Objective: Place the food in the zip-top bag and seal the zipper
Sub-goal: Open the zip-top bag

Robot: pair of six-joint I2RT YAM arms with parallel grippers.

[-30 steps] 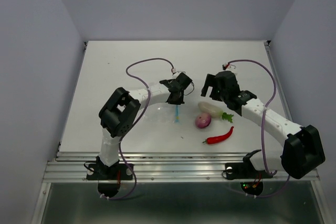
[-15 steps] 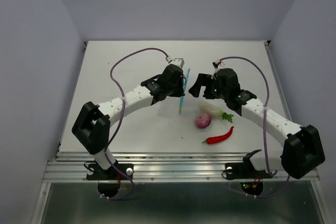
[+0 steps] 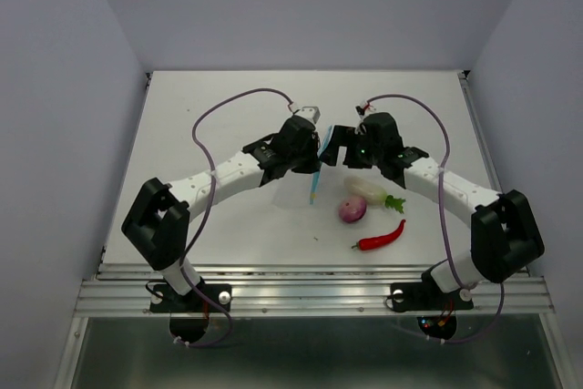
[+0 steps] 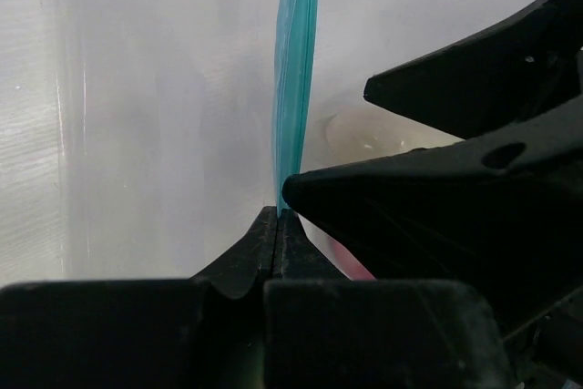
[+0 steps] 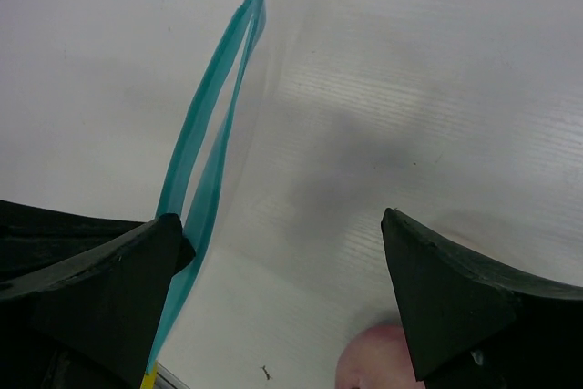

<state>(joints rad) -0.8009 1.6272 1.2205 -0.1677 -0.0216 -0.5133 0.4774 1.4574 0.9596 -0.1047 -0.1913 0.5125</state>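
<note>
White table [image 3: 182,134]: radish [image 3: 367,189], onion [image 3: 352,209], chili [image 3: 381,238] lying close together

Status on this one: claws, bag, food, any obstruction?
Left claw shut on bag at zipper. Right claw open beside zipper. Radish, onion, chili on table, unbagged. Nothing in the way.

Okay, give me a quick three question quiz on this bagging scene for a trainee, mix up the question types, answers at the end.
1. True or false: the left gripper is shut on the zipper of the zip-top bag.
2. Which food lies nearest the arm bases? A radish, B onion, C chili.
3. Fill in: the right gripper is ____.
Key: 1 true; 2 C; 3 open.
</note>
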